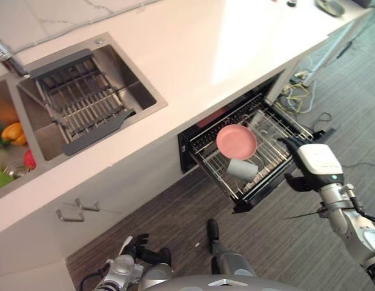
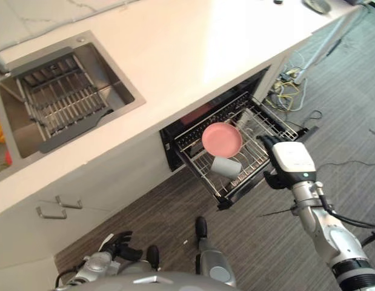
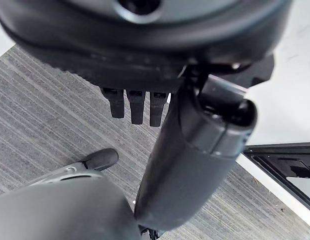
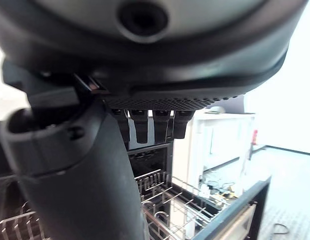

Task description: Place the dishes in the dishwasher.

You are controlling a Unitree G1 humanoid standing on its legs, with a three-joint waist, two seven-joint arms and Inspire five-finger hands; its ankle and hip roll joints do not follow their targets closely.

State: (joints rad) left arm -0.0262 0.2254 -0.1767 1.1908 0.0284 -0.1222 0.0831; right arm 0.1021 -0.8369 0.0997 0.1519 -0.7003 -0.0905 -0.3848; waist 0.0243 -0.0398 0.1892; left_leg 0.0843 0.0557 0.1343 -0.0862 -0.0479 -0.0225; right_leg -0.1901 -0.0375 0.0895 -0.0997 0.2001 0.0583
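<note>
A round pink plate (image 1: 236,141) and pale cup (image 1: 242,168) sit in the dishwasher's wire rack (image 1: 269,159); the right hand (image 1: 297,162), fingers straight, hovers beside it; the left hand (image 1: 137,247), relaxed, hangs low

We see the right arm entering from the 4 o'clock corner of the head views, forearm raised toward 11 o'clock; the right hand (image 2: 283,159) sits at the arm's upper end, its white-covered back facing up; in its own wrist view the fingers (image 4: 144,127) hang fairly straight in a row, with the thumb (image 4: 69,175) extended beside them, holding nothing. The left hand (image 1: 134,248) hangs low at 7 o'clock; its fingers (image 3: 137,105) are relaxed, the thumb (image 3: 195,150) extended, nothing grasped.
</note>
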